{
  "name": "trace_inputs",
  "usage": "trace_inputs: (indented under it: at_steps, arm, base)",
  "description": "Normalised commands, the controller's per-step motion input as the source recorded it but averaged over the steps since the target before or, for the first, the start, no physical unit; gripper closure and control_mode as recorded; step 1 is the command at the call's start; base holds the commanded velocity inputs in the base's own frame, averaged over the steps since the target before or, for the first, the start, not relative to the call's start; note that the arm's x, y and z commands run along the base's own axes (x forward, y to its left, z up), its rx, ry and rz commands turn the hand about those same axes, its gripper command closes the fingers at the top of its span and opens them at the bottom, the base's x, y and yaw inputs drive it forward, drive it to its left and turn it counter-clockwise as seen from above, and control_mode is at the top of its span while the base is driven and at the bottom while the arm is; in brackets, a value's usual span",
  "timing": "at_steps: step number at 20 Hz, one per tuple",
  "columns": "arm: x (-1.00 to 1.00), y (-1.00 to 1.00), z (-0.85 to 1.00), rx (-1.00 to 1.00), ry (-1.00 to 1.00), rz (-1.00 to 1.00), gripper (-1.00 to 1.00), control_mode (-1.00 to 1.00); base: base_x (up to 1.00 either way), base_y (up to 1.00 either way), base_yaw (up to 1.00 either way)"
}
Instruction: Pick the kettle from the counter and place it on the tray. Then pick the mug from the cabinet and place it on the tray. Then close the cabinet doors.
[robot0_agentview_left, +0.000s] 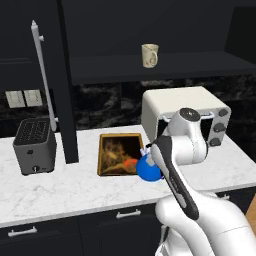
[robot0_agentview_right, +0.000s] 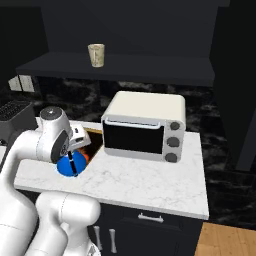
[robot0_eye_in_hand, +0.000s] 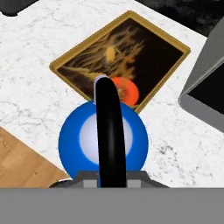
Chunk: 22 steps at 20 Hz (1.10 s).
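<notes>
Gripper (robot0_eye_in_hand: 111, 179): clenching the black arched handle of the kettle (robot0_eye_in_hand: 78, 140), seen from directly above in the hand view. Kettle, blue, dome-shaped: hanging over the near right corner of the tray (robot0_agentview_left: 107, 150), overlapping its edge in both base views; whether it is touching the surface cannot be told. Tray, golden-rimmed with a dark picture and an orange-red patch: lying flat on the counter (robot0_agentview_left: 60, 187), between the toaster (robot0_agentview_left: 34, 145) at left and the toaster oven (robot0_agentview_right: 145, 125) at right. Mug (robot0_agentview_left: 149, 55), cream: standing upright on the shelf of the open cabinet (robot0_agentview_left: 160, 70), above the oven. Cabinet door (robot0_agentview_left: 62, 90): standing open, bar handle facing left.
</notes>
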Motion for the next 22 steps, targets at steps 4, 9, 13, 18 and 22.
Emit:
trace_inputs:
  at_steps: [4,9,13,18,22]
  arm:
    - [0.36,0.43,0.24,-0.03,0.00,-0.04,1.00,-1.00]
    - [0.47,0.33,0.12,-0.05,0.00,-0.08,1.00,-1.00]
    - [0.46,0.26,0.13,-0.01,0.00,-0.07,1.00,-1.00]
    - [0.46,0.17,-0.02,0.00,0.00,-0.06,1.00,-1.00]
    - [0.34,0.18,-0.13,0.00,-0.02,-0.04,1.00,-1.00]
  base:
    - [0.00,0.00,0.00]
    - [0.00,0.00,0.00]
    - [0.00,0.00,0.00]
    - [0.00,0.00,0.00]
    - [0.00,0.00,0.00]
